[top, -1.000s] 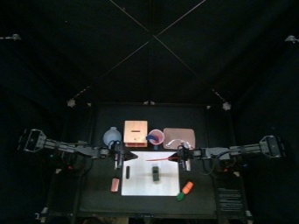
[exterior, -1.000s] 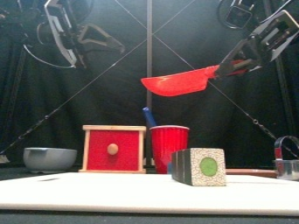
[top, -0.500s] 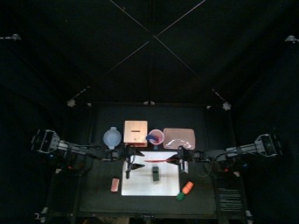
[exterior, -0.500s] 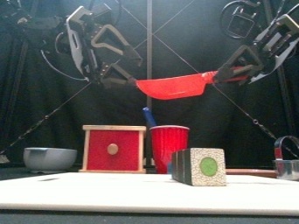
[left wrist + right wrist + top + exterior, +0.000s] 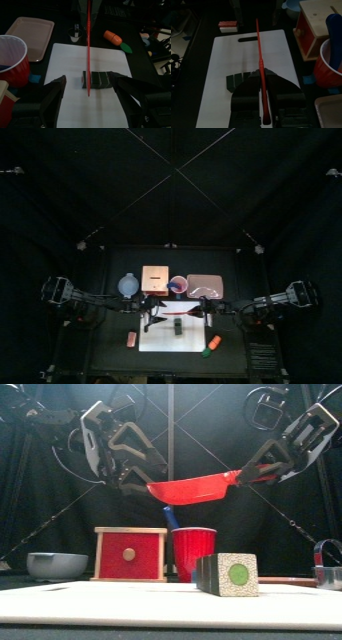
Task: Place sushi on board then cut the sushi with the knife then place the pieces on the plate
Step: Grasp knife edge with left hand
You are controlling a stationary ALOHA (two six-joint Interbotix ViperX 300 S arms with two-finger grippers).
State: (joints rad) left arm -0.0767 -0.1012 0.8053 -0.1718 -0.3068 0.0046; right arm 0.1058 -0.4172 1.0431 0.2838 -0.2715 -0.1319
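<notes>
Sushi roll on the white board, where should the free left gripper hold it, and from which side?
Probably from straight above, jaws across the two flat long sides of the sushi roll, near one end. It lies crosswise on the white board, and an end grip leaves the red knife room.
</notes>
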